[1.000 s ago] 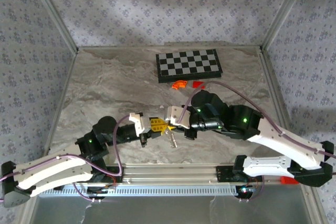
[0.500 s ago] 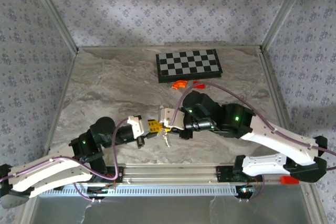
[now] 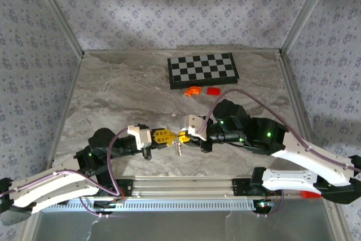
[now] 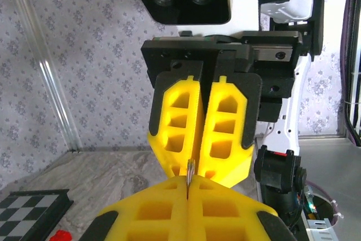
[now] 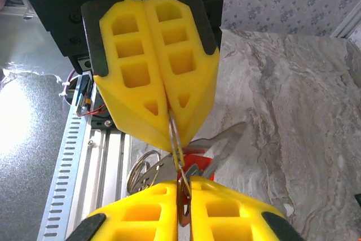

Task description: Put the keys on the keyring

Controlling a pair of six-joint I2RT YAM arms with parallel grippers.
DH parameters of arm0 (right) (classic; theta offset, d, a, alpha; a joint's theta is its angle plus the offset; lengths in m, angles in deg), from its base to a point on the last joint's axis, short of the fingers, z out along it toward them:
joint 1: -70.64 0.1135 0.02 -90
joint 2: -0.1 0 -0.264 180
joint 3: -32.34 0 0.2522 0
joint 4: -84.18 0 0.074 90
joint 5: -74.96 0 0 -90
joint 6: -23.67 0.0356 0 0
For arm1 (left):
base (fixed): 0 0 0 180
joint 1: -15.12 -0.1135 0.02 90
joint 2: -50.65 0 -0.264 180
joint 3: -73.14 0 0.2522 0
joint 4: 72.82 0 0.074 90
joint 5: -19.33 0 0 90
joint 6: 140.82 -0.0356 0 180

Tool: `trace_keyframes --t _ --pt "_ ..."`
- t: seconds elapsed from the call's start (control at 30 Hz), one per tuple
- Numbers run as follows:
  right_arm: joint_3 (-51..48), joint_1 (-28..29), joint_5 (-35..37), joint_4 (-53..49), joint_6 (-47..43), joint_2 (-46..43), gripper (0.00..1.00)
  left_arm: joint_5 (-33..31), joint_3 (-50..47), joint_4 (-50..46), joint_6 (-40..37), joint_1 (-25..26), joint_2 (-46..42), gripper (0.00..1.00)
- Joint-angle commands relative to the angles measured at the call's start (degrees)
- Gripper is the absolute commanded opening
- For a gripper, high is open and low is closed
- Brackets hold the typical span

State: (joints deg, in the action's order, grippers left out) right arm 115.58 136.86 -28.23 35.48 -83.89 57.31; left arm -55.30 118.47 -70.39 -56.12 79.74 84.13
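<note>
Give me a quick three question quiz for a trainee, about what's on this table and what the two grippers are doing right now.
1. Short answer: which two small pieces lie just on the near side of the chessboard?
2. True or false: the left gripper and the right gripper meet tip to tip above the table.
3. Multiple choice: what do the left gripper's fingers pinch? A) a pen B) a thin metal ring C) a sponge

Key
1. The orange curved piece and the red block.
2. True.
3. B.
</note>
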Motion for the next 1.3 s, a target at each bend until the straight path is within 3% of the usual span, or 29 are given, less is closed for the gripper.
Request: trace_keyframes --t 0.0,0.23,0.53,1.07,1.17,1.27 --pt "-0.65 -0.32 -1.55 1.89 0.90 -0.44 0.08 1.39 -0.43 7.04 1.95 0.11 -0.60 0.00" --pt "0.04 -0.65 -2.50 0.75 0.27 1.87 0.04 2.82 -1.46 10.59 2.75 0.07 0.00 0.00" --pt "-5.65 -0.65 -3.32 8.92 -0.54 -5.71 0.24 2.19 -1.78 9.76 2.23 -0.01 0.82 0.00" --pt "-6.57 -0.87 -4.83 10.94 -0.94 -4.96 0.23 4.93 -1.45 9.94 3.01 0.07 1.24 0.00" --pt "-6.56 -0.91 -5.35 10.95 -1.07 -4.65 0.20 5.06 -1.43 10.13 3.04 0.07 1.59 0.00" --pt "-6.28 -0.91 -5.37 10.38 -1.31 -4.41 0.11 4.93 -1.43 10.19 3.13 0.07 1.68 0.00"
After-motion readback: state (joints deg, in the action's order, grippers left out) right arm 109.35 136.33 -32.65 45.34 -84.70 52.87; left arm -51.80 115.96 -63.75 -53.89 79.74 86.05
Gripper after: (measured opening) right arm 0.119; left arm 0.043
